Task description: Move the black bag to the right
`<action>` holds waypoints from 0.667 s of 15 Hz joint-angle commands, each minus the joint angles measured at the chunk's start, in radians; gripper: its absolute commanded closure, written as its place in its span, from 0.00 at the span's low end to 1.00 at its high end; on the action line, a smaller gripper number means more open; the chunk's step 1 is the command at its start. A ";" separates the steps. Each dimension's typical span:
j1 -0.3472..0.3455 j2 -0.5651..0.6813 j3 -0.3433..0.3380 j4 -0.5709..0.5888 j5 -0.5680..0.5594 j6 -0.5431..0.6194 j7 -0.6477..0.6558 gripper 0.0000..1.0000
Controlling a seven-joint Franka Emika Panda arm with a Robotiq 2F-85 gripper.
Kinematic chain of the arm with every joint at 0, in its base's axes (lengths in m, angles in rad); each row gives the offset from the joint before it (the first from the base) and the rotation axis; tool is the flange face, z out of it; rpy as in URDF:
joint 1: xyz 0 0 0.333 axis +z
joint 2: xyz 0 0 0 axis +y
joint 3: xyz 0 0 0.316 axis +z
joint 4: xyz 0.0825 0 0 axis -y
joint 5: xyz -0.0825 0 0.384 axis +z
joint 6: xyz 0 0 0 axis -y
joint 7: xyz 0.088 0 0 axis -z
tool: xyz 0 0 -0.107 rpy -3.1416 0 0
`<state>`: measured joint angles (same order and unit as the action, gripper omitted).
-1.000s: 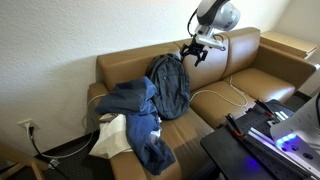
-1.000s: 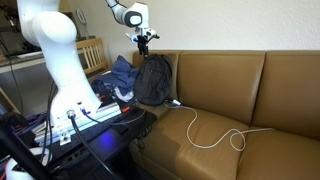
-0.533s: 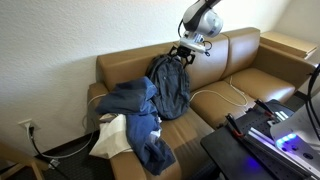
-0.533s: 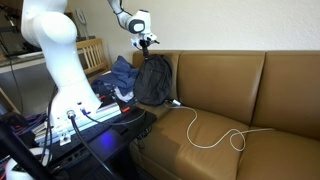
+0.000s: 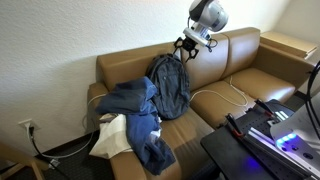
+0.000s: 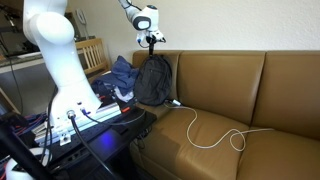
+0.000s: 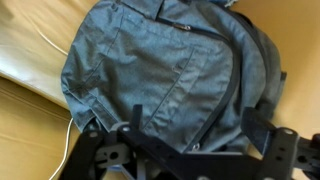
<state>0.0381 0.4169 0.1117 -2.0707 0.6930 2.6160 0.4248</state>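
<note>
The black bag (image 5: 170,85), a soft fabric backpack, stands near the middle of the frame on the seat of the brown sofa (image 5: 245,55). It leans against the backrest, with a heap of blue clothes (image 5: 130,105) touching it on the frame's left and a white cable (image 5: 228,95) lying loose on the cushion to its right. The gripper (image 5: 187,50) hangs just above the bag's top edge with its jaws spread and nothing held. In the wrist view the bag's front panel fills the picture beyond the fingers. The bag looks limp and only partly filled, so it will probably sag and swing when lifted, not slide as a block. The smooth front panel gives little to pinch. The best hold is likely a top loop or the bunched fabric at the crown, though no loop shows clearly here.
</note>
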 commanded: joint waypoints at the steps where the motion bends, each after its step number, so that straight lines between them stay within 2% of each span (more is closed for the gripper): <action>1: -0.077 -0.025 -0.016 0.011 0.150 -0.022 -0.013 0.00; 5: -0.108 -0.032 -0.017 0.031 0.400 0.004 -0.038 0.00; 6: -0.099 -0.028 -0.028 0.040 0.415 -0.023 -0.040 0.00; 7: -0.069 -0.022 -0.058 0.034 0.363 -0.008 -0.027 0.00; 10: -0.067 -0.022 -0.058 0.040 0.395 -0.010 -0.027 0.00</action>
<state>-0.0563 0.3966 0.0843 -2.0326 1.0784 2.6163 0.4003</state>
